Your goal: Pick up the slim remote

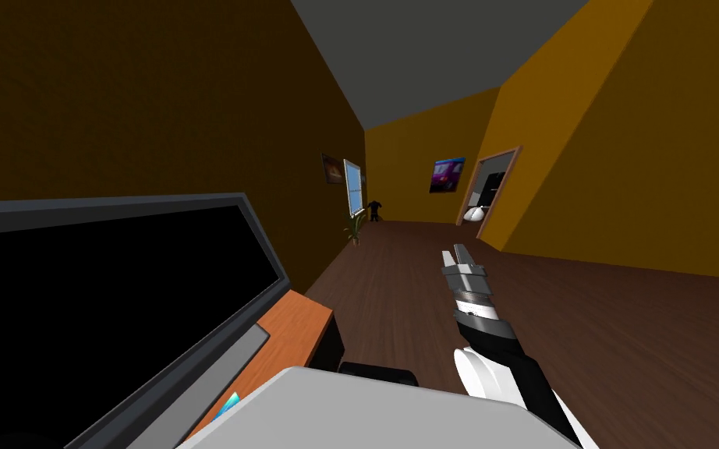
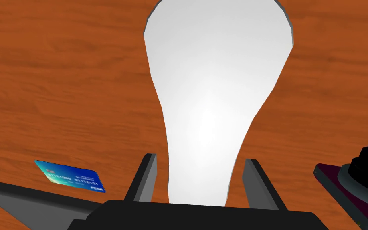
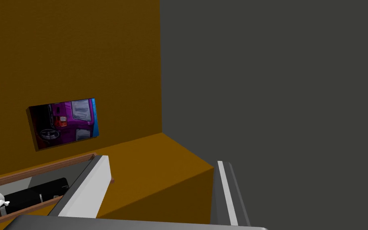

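Observation:
The slim remote (image 2: 215,92) is plain white, wide at its far end and narrow at its near end, and it lies flat on the orange wooden tabletop (image 2: 59,80). My left gripper (image 2: 200,177) points down at it. One finger stands on each side of the remote's narrow end, open, with a gap to its sides. My right gripper (image 1: 457,253) hangs out over the floor to the right of the table. In the right wrist view its fingers (image 3: 95,187) are apart with nothing between them.
A blue card (image 2: 70,177) lies on the table beside the left finger. A black object on a maroon base (image 2: 363,183) sits on the other side. A large black TV screen (image 1: 100,312) stands on the table (image 1: 295,319). Brown floor (image 1: 584,327) stretches to the right.

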Motion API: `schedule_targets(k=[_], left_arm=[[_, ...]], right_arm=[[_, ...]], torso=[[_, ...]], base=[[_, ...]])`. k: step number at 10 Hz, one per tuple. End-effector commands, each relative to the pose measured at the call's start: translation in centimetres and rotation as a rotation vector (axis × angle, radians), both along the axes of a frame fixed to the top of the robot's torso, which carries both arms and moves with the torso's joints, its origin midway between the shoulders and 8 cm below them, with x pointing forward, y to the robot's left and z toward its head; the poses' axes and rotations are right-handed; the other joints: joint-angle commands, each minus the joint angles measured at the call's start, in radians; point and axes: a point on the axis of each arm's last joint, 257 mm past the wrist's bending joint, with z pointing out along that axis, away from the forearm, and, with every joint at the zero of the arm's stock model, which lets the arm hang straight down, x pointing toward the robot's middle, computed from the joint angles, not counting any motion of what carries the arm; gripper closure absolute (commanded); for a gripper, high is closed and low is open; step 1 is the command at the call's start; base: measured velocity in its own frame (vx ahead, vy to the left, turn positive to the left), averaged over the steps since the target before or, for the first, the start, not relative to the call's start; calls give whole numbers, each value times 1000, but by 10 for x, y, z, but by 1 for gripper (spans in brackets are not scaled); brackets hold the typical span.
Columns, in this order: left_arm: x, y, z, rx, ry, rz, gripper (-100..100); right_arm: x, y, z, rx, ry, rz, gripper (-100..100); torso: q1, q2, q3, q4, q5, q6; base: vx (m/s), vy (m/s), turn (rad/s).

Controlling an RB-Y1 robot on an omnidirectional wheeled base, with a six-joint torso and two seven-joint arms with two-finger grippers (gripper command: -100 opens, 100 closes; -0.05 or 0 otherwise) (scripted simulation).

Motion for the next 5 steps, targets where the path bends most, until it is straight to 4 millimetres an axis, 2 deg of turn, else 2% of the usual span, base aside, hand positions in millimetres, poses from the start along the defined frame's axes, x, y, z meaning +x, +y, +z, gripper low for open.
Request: schedule_targets(k=[1, 3, 4, 5], left_arm=[[-5, 3, 6, 1, 5, -26, 100], [-7, 10, 15, 2, 6, -77, 100], [-8, 12, 18, 2, 6, -90, 100], [-8, 11, 16, 3, 8, -76, 100]], right_arm=[[0, 0, 0, 0, 0, 0, 0], [0, 0, 0, 0, 0, 0, 0], [0, 0, 0, 0, 0, 0, 0], [0, 0, 0, 0, 0, 0, 0]], torso=[[0, 0, 0, 0, 0, 0], [-2, -4, -2, -1, 0, 1], [-1, -6, -3, -1, -1, 1], [-1, -6, -3, -1, -1, 2]], base=[[115, -27, 229], [137, -21, 246], [130, -16, 170], [50, -9, 29]])
